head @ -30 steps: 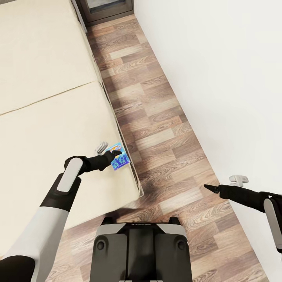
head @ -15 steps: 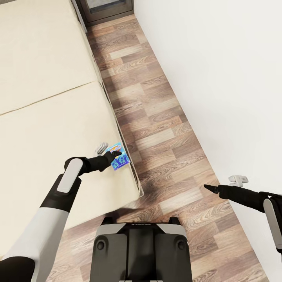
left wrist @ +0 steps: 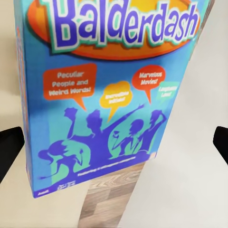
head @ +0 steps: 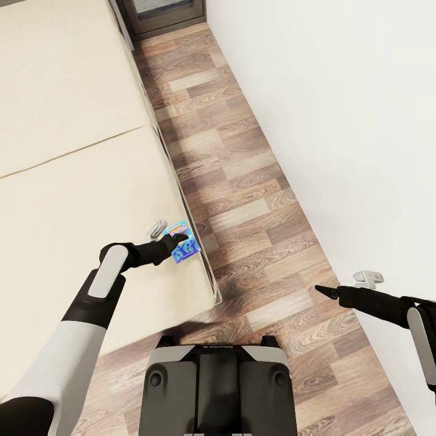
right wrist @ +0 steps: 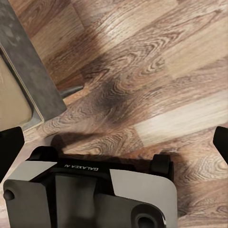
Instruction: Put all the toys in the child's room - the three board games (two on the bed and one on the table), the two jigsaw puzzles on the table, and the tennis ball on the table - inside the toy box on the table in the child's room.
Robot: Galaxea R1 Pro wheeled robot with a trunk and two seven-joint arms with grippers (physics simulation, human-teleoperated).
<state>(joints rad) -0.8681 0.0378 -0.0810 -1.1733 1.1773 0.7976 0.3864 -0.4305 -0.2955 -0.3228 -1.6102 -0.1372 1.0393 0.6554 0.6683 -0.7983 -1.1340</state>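
My left gripper [head: 177, 240] holds the blue board game [head: 183, 243] up off the beige mattress of the bed [head: 72, 181], close to the edge that faces the wood floor [head: 242, 200]; in my left wrist view the box [left wrist: 107, 95] reads "Balderdash" and sits between my two dark fingertips [left wrist: 9, 149], which stand wide apart at the sides of the frame, so this hand is spread wide and holds the game; I judge the step in hand to be the carrying of this game to the toy box; to do it well I should keep the fingers firm on the game while I move it, and open them only when it is inside the toy box; the box lies near the bed's edge, so a sideways nudge could push it off onto the floor; my right gripper [head: 321, 290] hovers idle above the floor near the white wall [head: 339, 121], its tips [right wrist: 9, 147] likewise spread, empty
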